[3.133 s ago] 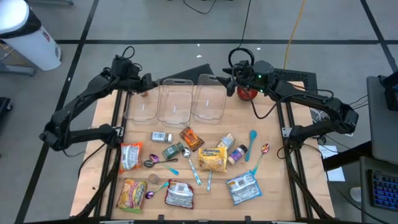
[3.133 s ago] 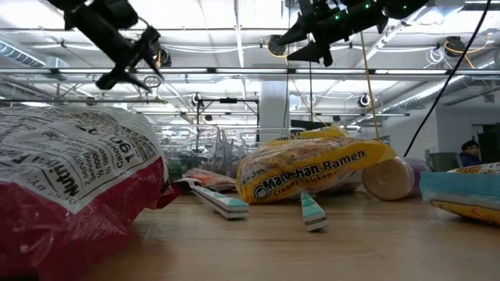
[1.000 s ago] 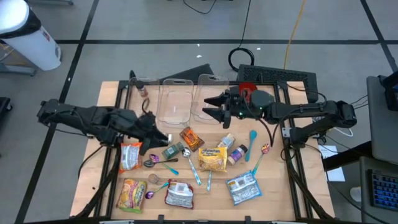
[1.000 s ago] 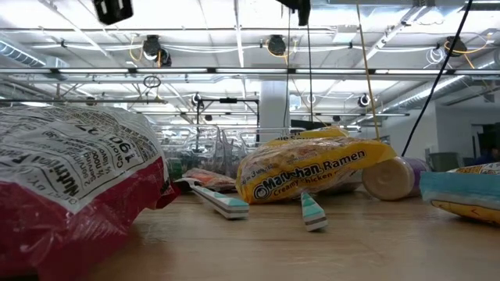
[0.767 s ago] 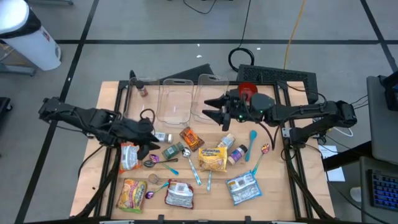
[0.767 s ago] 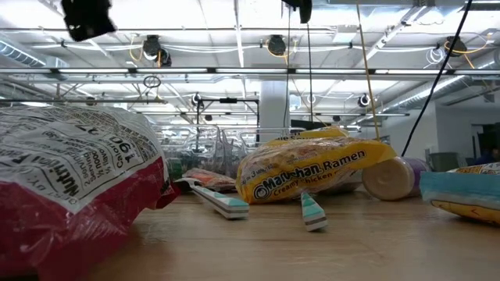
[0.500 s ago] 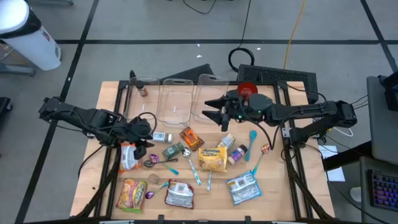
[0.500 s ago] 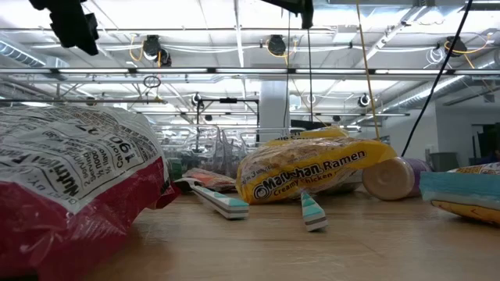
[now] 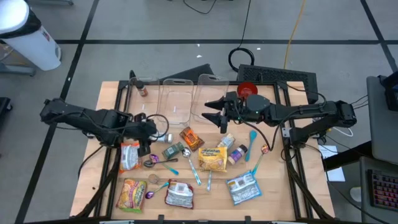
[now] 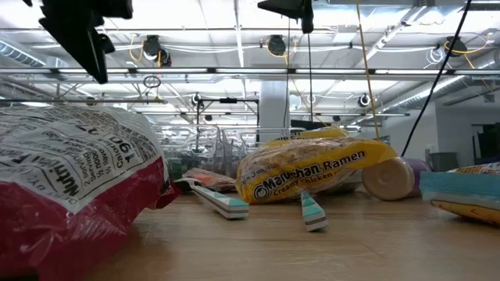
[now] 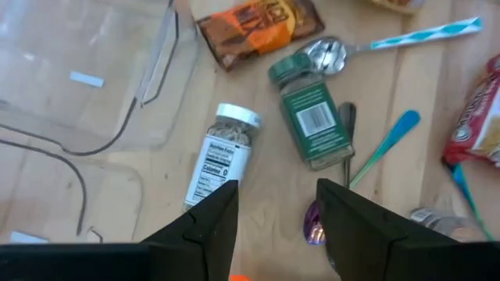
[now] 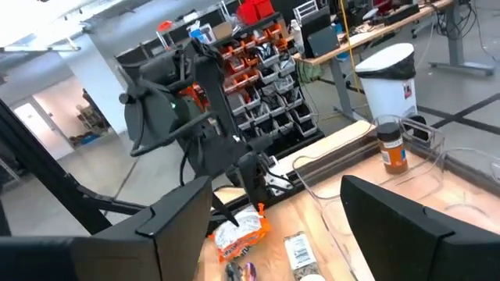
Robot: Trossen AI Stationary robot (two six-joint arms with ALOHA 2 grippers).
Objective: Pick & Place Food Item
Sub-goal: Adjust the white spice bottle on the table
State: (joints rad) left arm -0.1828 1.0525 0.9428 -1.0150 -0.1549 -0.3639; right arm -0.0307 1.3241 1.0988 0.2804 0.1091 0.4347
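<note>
1. Left pincer (image 11: 269, 211): fingers spread, nothing between them, poised above the white-capped spice jar (image 11: 221, 154) (lying on its side on the bench (image 9: 273, 186)).
2. Green spice jar (image 11: 311, 122): lying just beside the white-capped one, near a spoon (image 11: 344, 51).
3. Right pincer (image 9: 214, 114): fingers spread, empty, over the clear containers (image 9: 175, 101).
4. Ramen packet (image 9: 213, 158): mid-bench.

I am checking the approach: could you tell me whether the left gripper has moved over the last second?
Yes. In the high view the left gripper has drifted toward the white-capped spice jar.
</note>
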